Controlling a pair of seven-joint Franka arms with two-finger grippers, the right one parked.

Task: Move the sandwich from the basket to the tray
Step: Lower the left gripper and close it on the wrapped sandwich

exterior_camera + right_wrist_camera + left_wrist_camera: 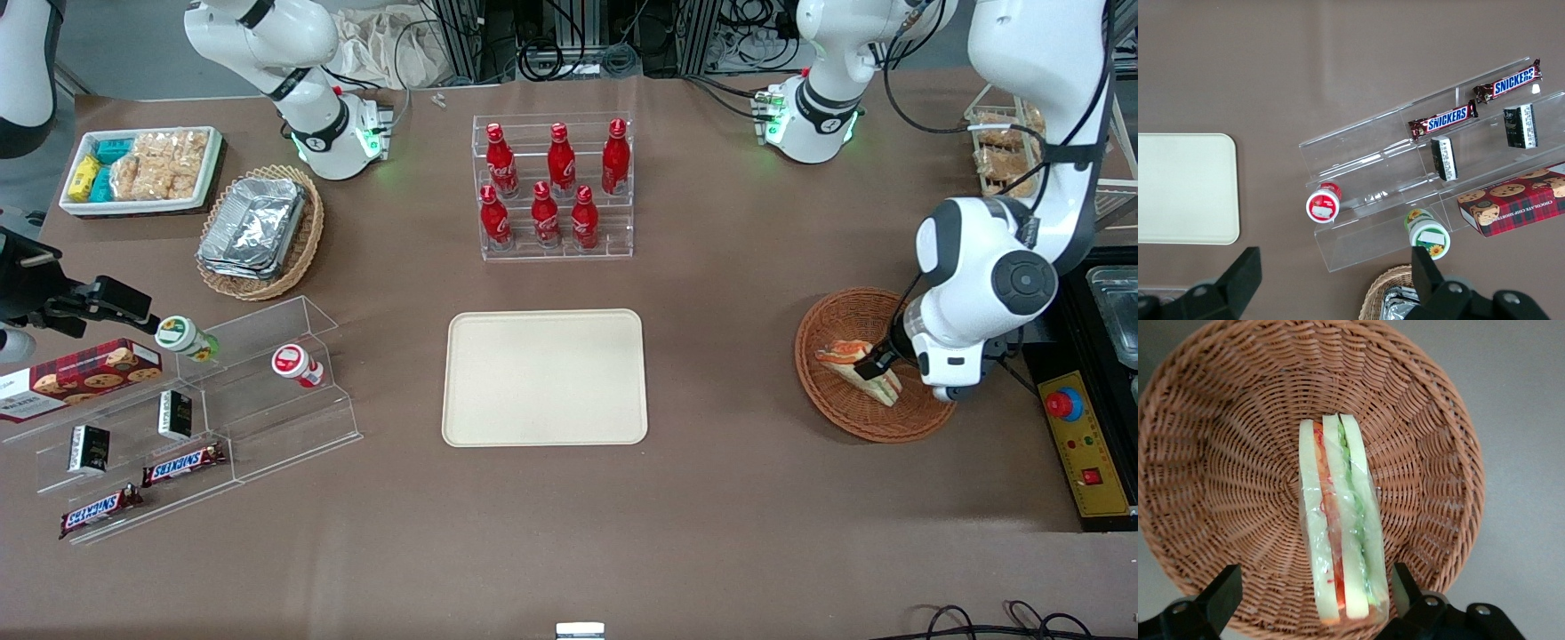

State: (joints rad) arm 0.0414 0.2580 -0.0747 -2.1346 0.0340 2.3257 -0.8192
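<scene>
The sandwich (1341,527) lies wrapped in clear film in the basket (1218,453), its white bread and its orange, pink and green layers turned up toward my wrist camera. In the front view the sandwich (861,366) sits around the middle of the basket (845,413), one end resting on the weave near the rim.

My gripper (1317,597) hangs low over that sandwich with its fingers spread wide, one black finger (1221,593) well off to one side and the other (1405,587) just beside the wrapped edge. I hold nothing. From the front my gripper (876,363) shows just above the sandwich, inside the basket's rim.

The tray (545,377) lies flat and bare in the middle of the brown table (711,498), well apart from the basket, toward the parked arm's end. Farther from the front camera than the tray stands a clear rack of red bottles (553,182).
</scene>
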